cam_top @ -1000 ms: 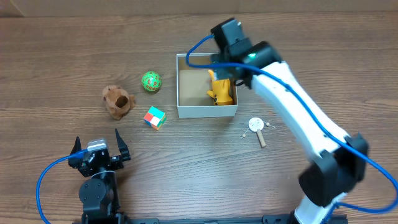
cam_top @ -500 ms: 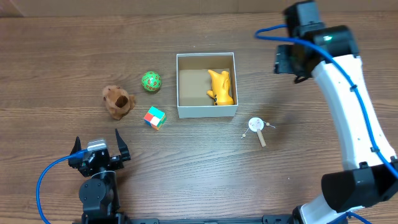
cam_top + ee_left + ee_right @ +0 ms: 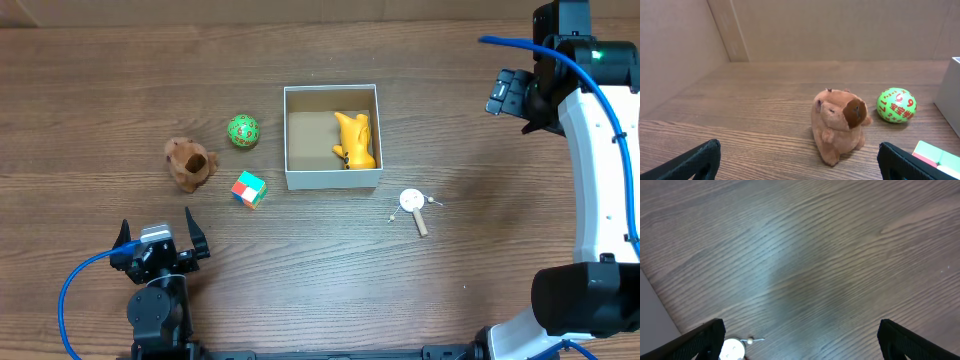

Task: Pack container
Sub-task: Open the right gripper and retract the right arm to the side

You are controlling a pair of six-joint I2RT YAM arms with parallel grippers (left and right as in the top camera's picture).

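Note:
The container (image 3: 295, 180), a square white-walled box with a brown floor, stands mid-table and holds a yellow toy (image 3: 355, 141). Left of it lie a green ball (image 3: 242, 131), a brown plush animal (image 3: 189, 163) and a multicoloured cube (image 3: 249, 188). The left wrist view shows the plush (image 3: 839, 125), the ball (image 3: 896, 105) and the cube's corner (image 3: 936, 155). My left gripper (image 3: 158, 237) is open and empty near the front left edge. My right gripper (image 3: 512, 97) is open and empty, high at the far right, away from the container.
A small white disc toy with a wooden handle (image 3: 412, 206) lies right of the container's front corner; it also shows in the right wrist view (image 3: 733, 349). A cardboard wall (image 3: 830, 27) stands behind the table.
My right arm has left the yellow toy in the container and swung away to the right, open and empty. The left arm has not moved.

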